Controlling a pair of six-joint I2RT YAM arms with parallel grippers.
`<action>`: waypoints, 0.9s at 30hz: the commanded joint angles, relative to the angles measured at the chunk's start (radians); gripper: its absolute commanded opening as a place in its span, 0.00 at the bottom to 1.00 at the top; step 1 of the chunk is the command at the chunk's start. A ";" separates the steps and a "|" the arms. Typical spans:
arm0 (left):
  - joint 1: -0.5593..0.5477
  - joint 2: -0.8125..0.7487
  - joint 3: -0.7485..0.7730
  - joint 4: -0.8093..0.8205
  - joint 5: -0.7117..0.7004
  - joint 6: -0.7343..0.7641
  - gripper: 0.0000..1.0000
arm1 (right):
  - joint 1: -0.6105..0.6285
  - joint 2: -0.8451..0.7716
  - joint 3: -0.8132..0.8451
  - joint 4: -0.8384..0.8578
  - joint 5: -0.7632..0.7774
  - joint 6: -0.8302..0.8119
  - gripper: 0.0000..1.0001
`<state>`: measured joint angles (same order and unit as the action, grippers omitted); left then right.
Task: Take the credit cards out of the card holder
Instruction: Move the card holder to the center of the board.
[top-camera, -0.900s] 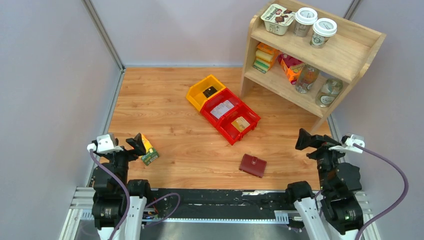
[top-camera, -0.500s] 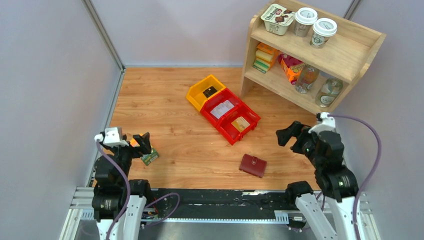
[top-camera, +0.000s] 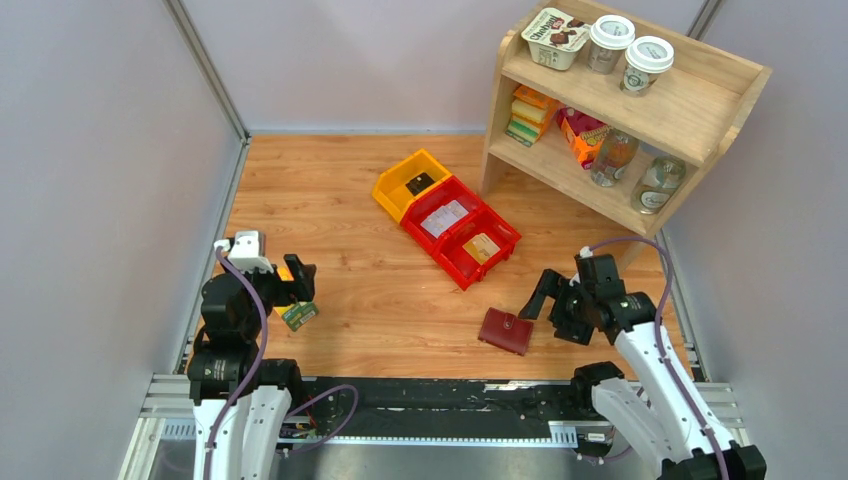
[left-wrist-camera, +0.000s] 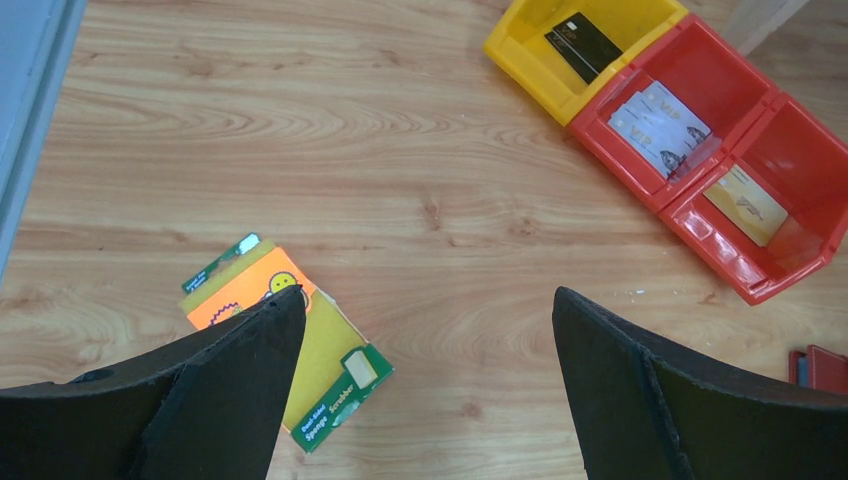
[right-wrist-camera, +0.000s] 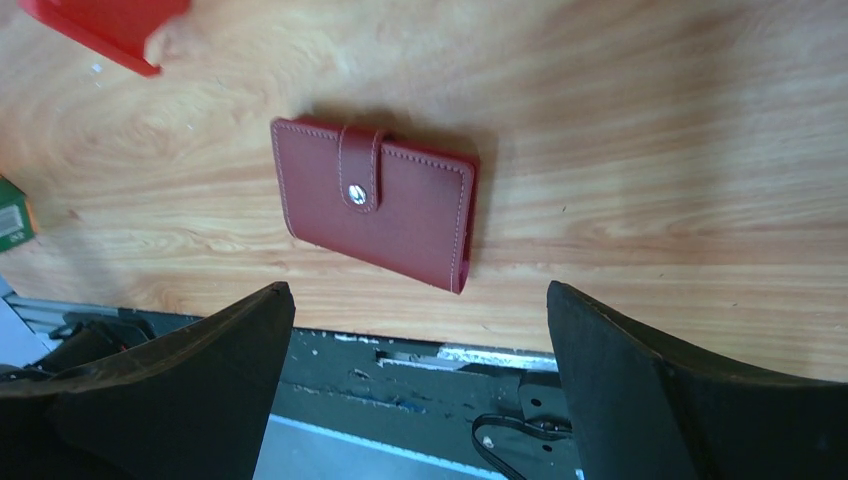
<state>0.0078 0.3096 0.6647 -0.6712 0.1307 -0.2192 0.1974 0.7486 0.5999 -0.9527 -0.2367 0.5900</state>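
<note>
Top view: the right gripper (top-camera: 542, 308) has swung down beside the closed red wallet (top-camera: 505, 331), fingers wide apart. The left gripper (top-camera: 300, 282), also spread, has crept over the sponge box (top-camera: 298, 316).

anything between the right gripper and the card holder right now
Nothing. In the right wrist view the open right gripper faces the closed maroon card holder, with nothing in between. The top view agrees.

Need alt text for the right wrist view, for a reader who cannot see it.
A closed maroon card holder, snap tab fastened, lies flat on the table near its front edge, framed by the open right gripper hovering above. Corner of a red bin shows top left.
</note>
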 joint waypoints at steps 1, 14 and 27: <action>-0.003 0.006 0.032 0.027 0.026 0.027 1.00 | 0.086 0.052 -0.015 0.080 0.039 0.097 1.00; -0.003 0.020 0.024 0.045 0.086 0.032 1.00 | 0.560 0.394 0.001 0.379 0.149 0.298 1.00; -0.003 0.172 0.032 0.096 0.299 -0.124 1.00 | 0.815 0.606 0.275 0.304 0.331 0.156 1.00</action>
<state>0.0071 0.4290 0.6655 -0.6453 0.3046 -0.2459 1.0233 1.4166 0.8688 -0.5434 -0.0929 0.8124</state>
